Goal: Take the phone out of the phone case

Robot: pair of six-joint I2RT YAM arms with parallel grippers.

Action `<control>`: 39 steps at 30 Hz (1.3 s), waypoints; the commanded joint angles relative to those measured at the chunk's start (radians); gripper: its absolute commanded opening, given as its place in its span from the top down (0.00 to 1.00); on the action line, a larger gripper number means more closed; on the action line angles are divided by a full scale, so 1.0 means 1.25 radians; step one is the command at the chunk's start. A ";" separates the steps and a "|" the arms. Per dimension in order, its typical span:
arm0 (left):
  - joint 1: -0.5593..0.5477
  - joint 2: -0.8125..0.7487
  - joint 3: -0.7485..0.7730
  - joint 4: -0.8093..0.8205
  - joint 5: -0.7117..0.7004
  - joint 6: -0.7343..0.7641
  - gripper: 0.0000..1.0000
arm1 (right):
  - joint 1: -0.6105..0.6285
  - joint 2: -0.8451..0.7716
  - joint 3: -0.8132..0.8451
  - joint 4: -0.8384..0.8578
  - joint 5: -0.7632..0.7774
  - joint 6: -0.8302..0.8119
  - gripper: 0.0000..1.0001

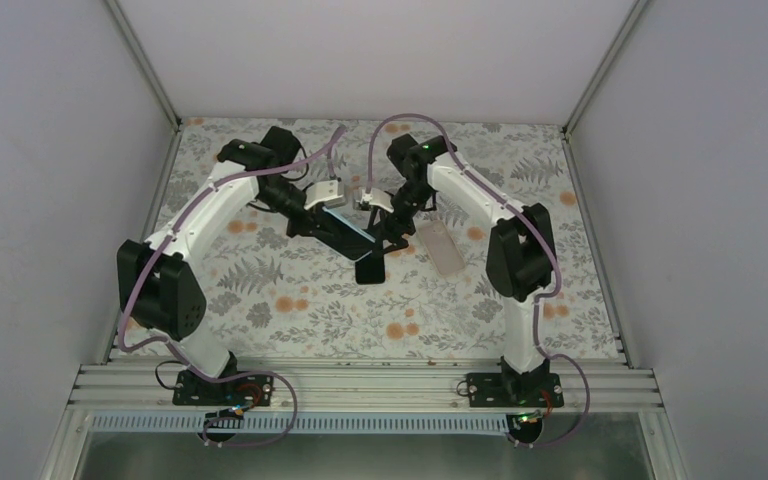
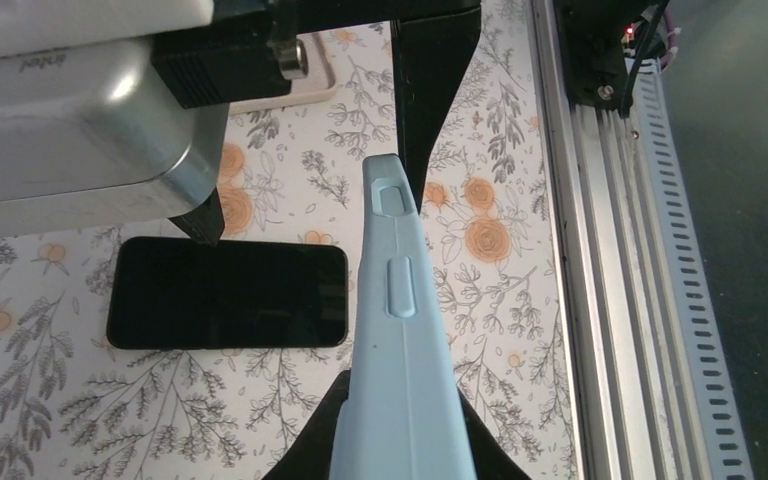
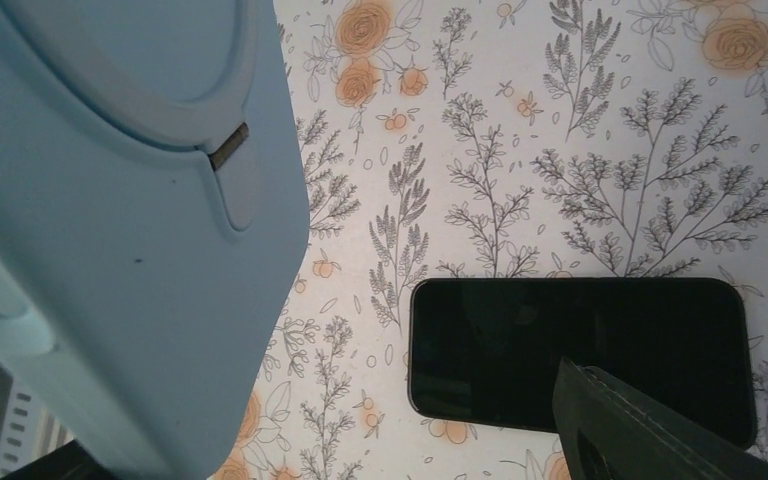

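The black phone (image 2: 227, 293) lies flat and bare on the floral table, screen up, also seen in the right wrist view (image 3: 580, 345) and the top view (image 1: 370, 268). The light blue phone case (image 2: 400, 350) has another phone in it and is raised above the table, edge-on, with my left gripper (image 2: 400, 435) shut on it. Its back fills the left of the right wrist view (image 3: 110, 200). My right gripper (image 3: 350, 455) stands open between case and phone, holding nothing. One of its fingers (image 3: 650, 430) hangs over the phone's near edge.
A beige flat case-like item (image 1: 443, 247) lies on the table right of the grippers. The aluminium rail (image 2: 600, 260) runs along the table's near edge. White walls enclose the floral table (image 1: 290, 320) on three sides.
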 commanded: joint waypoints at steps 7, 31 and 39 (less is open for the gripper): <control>-0.013 -0.053 -0.023 -0.059 0.062 0.029 0.98 | -0.059 0.082 0.112 0.023 0.067 -0.026 0.14; -0.014 -0.025 0.005 -0.059 0.063 0.027 0.98 | -0.102 0.055 0.082 0.021 0.048 -0.062 0.15; -0.014 -0.020 0.006 -0.059 0.070 0.032 0.98 | -0.034 -0.073 -0.059 0.022 -0.030 -0.042 0.15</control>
